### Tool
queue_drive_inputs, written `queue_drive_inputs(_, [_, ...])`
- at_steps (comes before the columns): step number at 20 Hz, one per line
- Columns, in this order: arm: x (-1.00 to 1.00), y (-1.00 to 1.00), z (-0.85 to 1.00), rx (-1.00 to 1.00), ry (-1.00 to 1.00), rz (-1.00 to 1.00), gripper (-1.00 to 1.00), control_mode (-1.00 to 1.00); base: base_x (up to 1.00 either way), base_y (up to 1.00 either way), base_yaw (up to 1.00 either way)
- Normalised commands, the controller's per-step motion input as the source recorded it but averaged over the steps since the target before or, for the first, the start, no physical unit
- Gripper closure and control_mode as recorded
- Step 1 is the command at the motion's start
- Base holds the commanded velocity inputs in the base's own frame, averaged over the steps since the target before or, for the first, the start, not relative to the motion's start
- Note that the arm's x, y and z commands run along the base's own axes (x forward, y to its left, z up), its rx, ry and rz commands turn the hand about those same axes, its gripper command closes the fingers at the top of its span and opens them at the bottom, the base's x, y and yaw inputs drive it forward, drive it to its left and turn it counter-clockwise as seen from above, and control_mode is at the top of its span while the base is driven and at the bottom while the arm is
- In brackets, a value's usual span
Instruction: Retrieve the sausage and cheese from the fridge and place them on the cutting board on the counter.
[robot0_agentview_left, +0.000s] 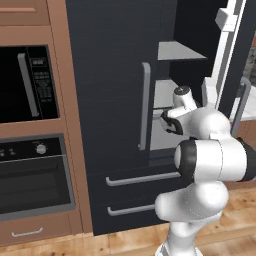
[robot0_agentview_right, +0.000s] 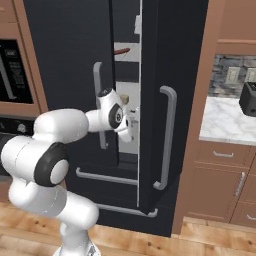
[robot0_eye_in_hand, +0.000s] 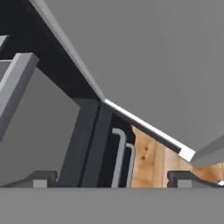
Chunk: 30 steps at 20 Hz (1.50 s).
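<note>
Reaching into the fridge (robot0_agentview_right: 165, 60), the end effector (robot0_eye_in_hand: 109, 177) has its fingers spread wide, pinching nothing. Grey shelves (robot0_agentview_left: 167, 100) lie closest around it, the closed door's handle (robot0_agentview_right: 167, 137) beside it. Higher up, the sausage (robot0_agentview_right: 122, 50) rests on a shelf.

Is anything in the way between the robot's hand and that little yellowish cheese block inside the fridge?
No: in the right base view the open hand sits just below the cheese, the stretch between them bare.

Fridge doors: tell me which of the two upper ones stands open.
The right-hand door, with the grey handle on its front, is swung out. The left door sits flush and closed. The open gripper reaches into the gap toward the inner side of the open door.
</note>
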Motion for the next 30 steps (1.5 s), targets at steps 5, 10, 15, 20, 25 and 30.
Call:
queue_drive_inputs(5, [0.27, -0.32, -0.28, 0.15, -0.13, -0.22, -1.00, -1.00, 0.00, 0.00, 0.00])
queue_drive_inputs(10, [0.00, -0.42, -0.26, 0.11, -0.14, -0.21, -1.00, -1.00, 0.00, 0.00, 0.00])
queue_drive_inputs(15, [0.02, -0.43, -0.05, 0.06, -0.13, -0.23, -1.00, -1.00, 0.00, 0.00, 0.00])
queue_drive_inputs(20, [0.00, -0.60, 0.00, 0.05, -0.12, -0.19, -1.00, -1.00, 0.00, 0.00, 0.00])
queue_drive_inputs(25, [0.00, -1.00, 0.00, 0.00, -0.08, -0.19, -1.00, -1.00, 0.00, 0.00, 0.00])
queue_drive_inputs(30, [0.00, -1.00, 0.00, 0.00, -0.07, -0.13, -1.00, -1.00, 0.00, 0.00, 0.00])
